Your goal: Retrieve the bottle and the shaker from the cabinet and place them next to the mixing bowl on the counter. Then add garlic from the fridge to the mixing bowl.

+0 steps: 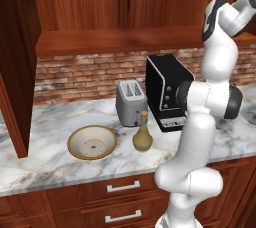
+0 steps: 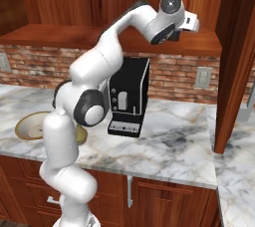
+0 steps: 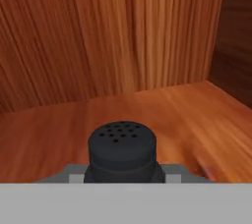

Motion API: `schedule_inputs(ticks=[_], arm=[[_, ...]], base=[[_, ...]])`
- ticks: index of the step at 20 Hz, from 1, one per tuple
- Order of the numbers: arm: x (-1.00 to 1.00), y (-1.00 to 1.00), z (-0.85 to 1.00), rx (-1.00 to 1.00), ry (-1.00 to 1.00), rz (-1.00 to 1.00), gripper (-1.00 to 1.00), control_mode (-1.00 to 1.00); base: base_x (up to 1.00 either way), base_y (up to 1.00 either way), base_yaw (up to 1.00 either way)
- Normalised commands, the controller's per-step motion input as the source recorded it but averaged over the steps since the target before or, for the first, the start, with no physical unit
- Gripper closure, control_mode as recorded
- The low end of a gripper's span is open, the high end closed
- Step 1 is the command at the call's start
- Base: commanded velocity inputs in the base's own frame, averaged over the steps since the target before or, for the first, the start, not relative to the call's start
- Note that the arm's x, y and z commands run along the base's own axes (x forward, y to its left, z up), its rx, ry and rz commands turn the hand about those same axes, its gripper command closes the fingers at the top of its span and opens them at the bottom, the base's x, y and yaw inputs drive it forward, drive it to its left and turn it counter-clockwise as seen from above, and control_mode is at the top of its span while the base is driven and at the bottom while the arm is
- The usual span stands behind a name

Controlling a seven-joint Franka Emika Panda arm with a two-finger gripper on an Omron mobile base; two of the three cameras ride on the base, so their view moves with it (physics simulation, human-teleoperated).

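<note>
- I read no brand or writing anywhere; the black machine [image 2: 128,96] on the desk [image 1: 45,164] has a pale front strip too small to make out.
- The shaker [image 3: 123,152] stands on the cabinet [image 3: 98,36] shelf right before my hand [image 2: 175,33]; its base is cut off.
- My fingertips are hidden, so I cannot tell my grip.
- The bottle [image 1: 142,135] stands near the mixing bowl [image 1: 92,142].

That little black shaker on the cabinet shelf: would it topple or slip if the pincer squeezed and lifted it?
The shaker looks squat and stiff, so it probably stays upright and keeps its shape. Its round, smooth side might turn or slide in a loose grip. It looks small, so likely light.
</note>
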Motion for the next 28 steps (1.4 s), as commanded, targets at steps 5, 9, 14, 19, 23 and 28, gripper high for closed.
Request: schedule_inputs(ticks=[5,9,14,19,23,28], arm=[[-0.69,0.59,-0.16,-0.07,-0.05,0.00,1.00,-1.00],[-0.62,0.53,0.07,-0.05,-0.04,0.00,1.00,-1.00],[-0.66,0.66,0.10,-0.10,0.00,0.00,1.00,-1.00],[-0.64,0.63,0.03,-0.06,-0.05,0.02,1.00,-1.00],[-0.51,0.55,0.00,0.00,-0.05,0.00,1.00,-1.00],[-0.55,0.60,0.00,0.00,-0.02,0.00,1.00,-1.00]], base=[[0.00,0.00,0.00],[0.00,0.00,0.00],[0.00,0.00,0.00],[0.00,0.00,0.00],[0.00,0.00,0.00],[0.00,0.00,0.00]])
